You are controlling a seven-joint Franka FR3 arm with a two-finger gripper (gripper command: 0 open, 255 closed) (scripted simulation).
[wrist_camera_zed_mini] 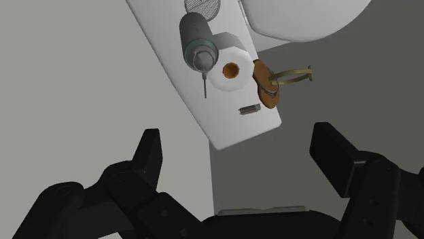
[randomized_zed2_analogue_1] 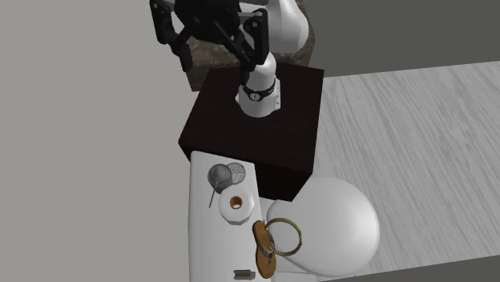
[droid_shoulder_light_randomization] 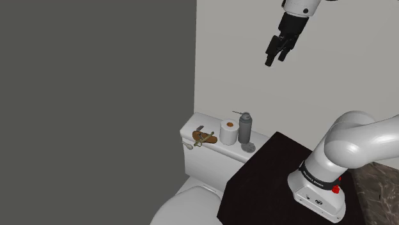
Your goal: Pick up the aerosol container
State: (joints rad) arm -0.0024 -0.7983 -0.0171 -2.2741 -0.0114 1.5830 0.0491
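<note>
Shoulder view, left to right on the toilet tank lid (droid_shoulder_light_randomization: 206,120): brown sandal (droid_shoulder_light_randomization: 203,137), white paper roll (droid_shoulder_light_randomization: 229,132), then the grey aerosol container (droid_shoulder_light_randomization: 245,128), upright, just beside the roll, its thin nozzle tube pointing toward the view's left. A round mesh disc (droid_shoulder_light_randomization: 248,147) lies by its base. The dark stand (droid_shoulder_light_randomization: 268,176) sits right of the tank. The end effector (droid_shoulder_light_randomization: 276,61) hangs high above the container, fingers wide apart, holding nothing.

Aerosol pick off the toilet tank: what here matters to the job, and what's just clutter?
Job:
- aerosol can, upright on the tank lid
- gripper, open, high above it

Clutter:
- toilet roll
- brown sandal
- round mesh disc
- small dark object
</note>
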